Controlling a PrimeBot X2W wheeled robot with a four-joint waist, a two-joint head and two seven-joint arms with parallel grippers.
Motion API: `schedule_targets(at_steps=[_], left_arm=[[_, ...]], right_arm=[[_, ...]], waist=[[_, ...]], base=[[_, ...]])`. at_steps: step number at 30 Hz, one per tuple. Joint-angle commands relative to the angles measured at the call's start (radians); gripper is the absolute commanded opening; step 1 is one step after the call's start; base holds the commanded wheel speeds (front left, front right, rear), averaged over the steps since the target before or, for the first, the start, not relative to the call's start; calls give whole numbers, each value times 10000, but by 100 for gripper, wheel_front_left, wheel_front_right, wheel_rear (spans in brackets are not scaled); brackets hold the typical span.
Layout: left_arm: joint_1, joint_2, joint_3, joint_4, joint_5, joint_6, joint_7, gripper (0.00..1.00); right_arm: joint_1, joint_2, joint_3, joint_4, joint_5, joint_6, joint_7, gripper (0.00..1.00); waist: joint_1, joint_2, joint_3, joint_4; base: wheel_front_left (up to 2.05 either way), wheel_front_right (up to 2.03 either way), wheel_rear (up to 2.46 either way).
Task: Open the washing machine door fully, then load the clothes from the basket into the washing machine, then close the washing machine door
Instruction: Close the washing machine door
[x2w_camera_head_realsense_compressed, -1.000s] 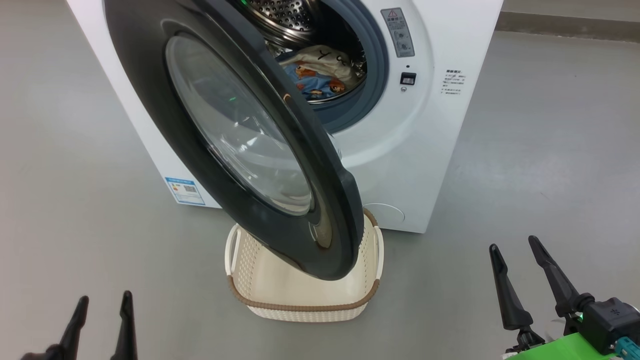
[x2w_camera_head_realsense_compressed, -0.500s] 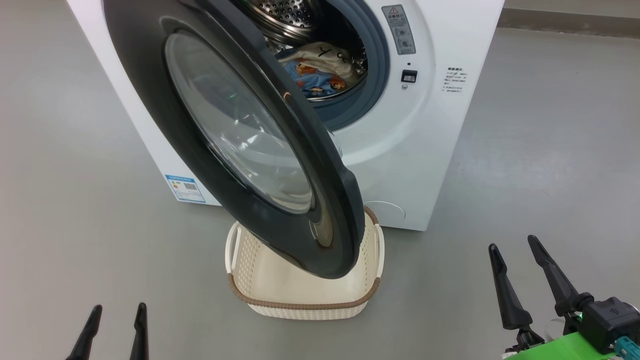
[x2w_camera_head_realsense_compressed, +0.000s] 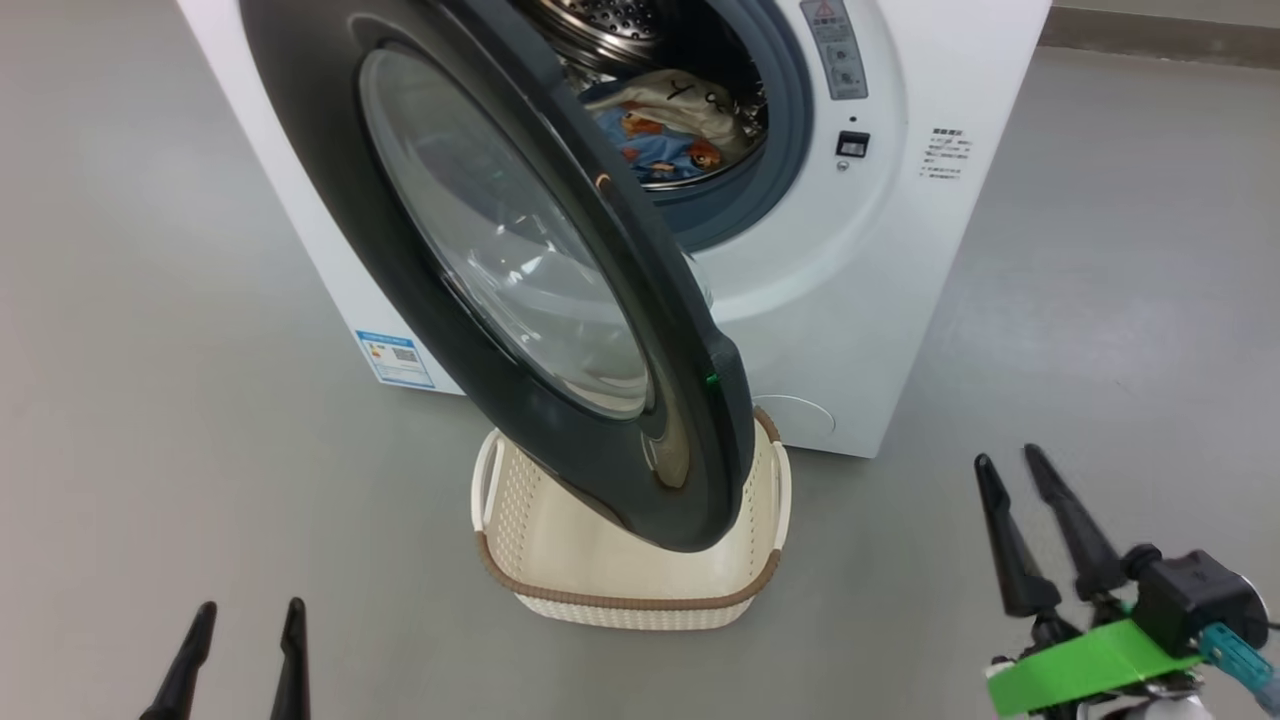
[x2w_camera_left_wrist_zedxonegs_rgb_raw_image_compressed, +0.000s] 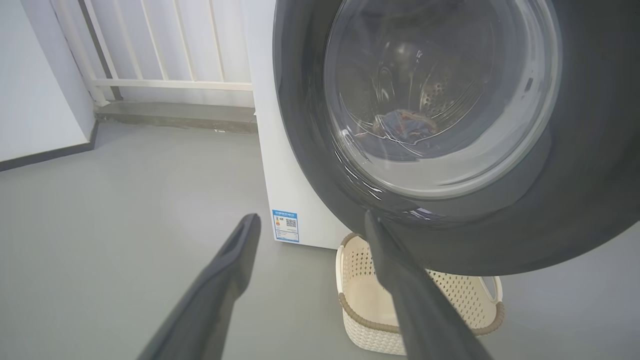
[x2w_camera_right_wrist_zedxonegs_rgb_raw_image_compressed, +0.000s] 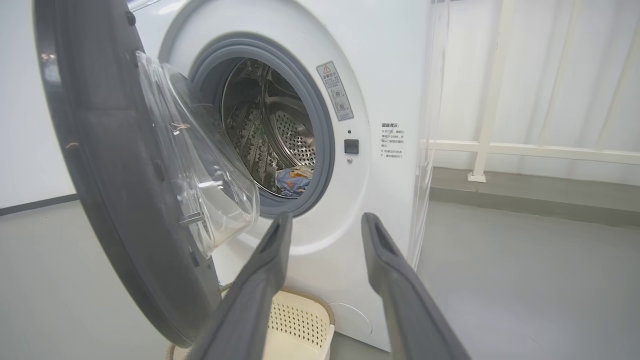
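Grey smooth floor (x2w_camera_head_realsense_compressed: 150, 350) runs across the whole work area, with a white railing (x2w_camera_left_wrist_zedxonegs_rgb_raw_image_compressed: 165, 82) and a pale curtain (x2w_camera_right_wrist_zedxonegs_rgb_raw_image_compressed: 550, 75) behind.

Left gripper (x2w_camera_head_realsense_compressed: 240, 660): the two long dark fingers stand wide apart with nothing between them. It hangs low over bare floor, well apart from all items.

Right gripper (x2w_camera_head_realsense_compressed: 1008, 460): fingers parted by a narrower gap and holding nothing, over bare floor to the right of the machine.

Small cream perforated plastic basket (x2w_camera_head_realsense_compressed: 620, 600) with a brown woven-look rim sits on the floor just in front of the machine, between the two grippers. No garment is visible in the part that shows.

Large round washing machine door (x2w_camera_head_realsense_compressed: 330, 200) with a glossy black rim and a bulging clear glass window stands partly open. Its lower edge overhangs the basket and hides the far part. From the left wrist view it screens the drum.

Big white boxy washing machine (x2w_camera_head_realsense_compressed: 900, 300): the blue-grey rubber gasket (x2w_camera_head_realsense_compressed: 790, 150) and steel perforated drum (x2w_camera_head_realsense_compressed: 600, 20) are exposed. The clothes (x2w_camera_head_realsense_compressed: 670, 125), one light blue with orange prints and one cream with black lines, lie inside the drum. A small blue energy label (x2w_camera_head_realsense_compressed: 395, 358) sits low on the front panel.
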Motion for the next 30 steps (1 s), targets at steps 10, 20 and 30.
schedule_targets(at_steps=[10,20,30], left_arm=[[-344,53,147,-350,-12,8,-91,100],[-209,22,191,-526,95,8,-91,100],[-49,-68,183,-568,132,8,-91,100]], right_arm=[[-2073,12,590,101,288,44,-80,0],[-3503,102,1438,-1867,772,44,-80,0],[-3595,360,4005,-2883,1292,44,-80,0]], waist=[[-1,0,-293,485],[-1,0,-423,698],[-1,0,-523,855]], base=[[0,0,0],[0,0,0],[0,0,0]])
